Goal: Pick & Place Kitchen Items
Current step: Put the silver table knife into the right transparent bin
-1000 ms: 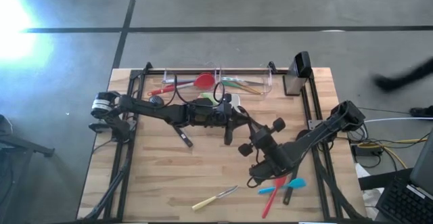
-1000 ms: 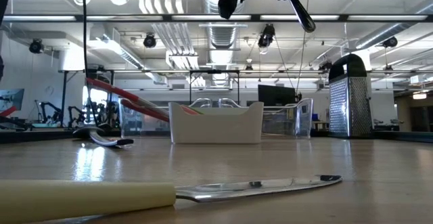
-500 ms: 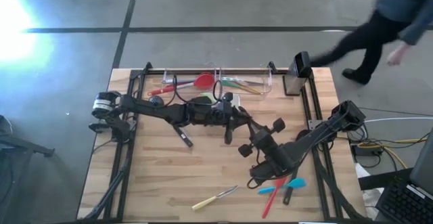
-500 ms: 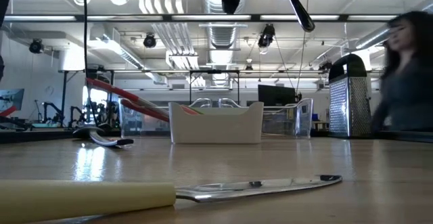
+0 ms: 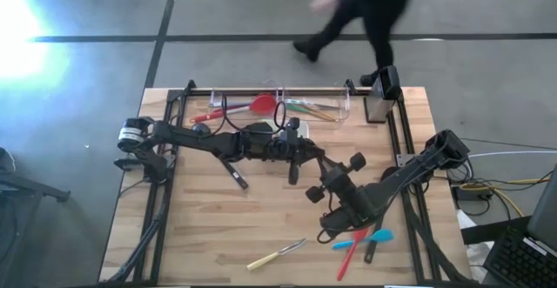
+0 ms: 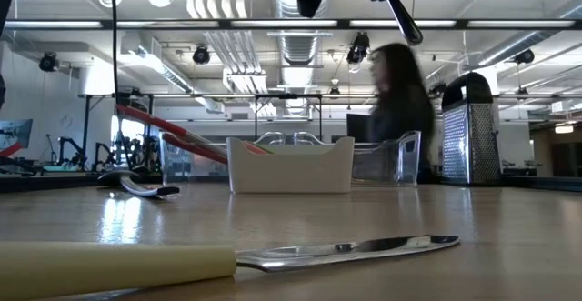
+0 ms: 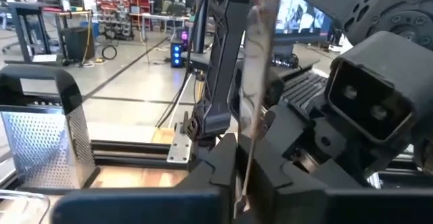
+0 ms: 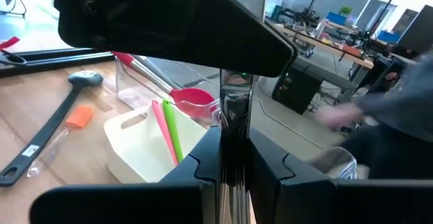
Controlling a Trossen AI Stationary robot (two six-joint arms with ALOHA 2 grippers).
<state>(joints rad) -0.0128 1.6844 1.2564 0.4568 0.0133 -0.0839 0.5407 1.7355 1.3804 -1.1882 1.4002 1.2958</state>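
A slim shiny metal utensil (image 8: 235,109) is held in the air between my two grippers over the table's middle. My left gripper (image 5: 303,153) reaches in from the left and is shut on it. My right gripper (image 5: 324,177) faces it from the right and is also shut on it. In the left wrist view the utensil (image 7: 254,82) shows edge-on, with a reddish far end. A cream-handled knife (image 5: 277,255) lies flat near the front edge. Red and blue utensils (image 5: 357,240) lie under my right arm. A black long-handled utensil (image 5: 235,175) lies on the table under my left arm. My left gripper pinches the utensil's thin edge (image 7: 242,176) between its two fingers; which end it has, I cannot tell. The utensil is clear of the table. My right gripper pinches the shiny metal handle (image 8: 235,126) between its two fingers, which lie along it. The handle runs on to my left gripper's dark body.
Clear bins (image 5: 278,105) with a red spoon and other utensils stand at the far edge, and a metal grater (image 5: 383,97) at the far right. A white dish (image 8: 149,149) holds pink and green utensils. A person (image 5: 365,10) walks past beyond the far edge.
My right gripper has kept still on the utensil; my left has risen slightly and closed a little further. A person has walked past the table's far side from right to left.
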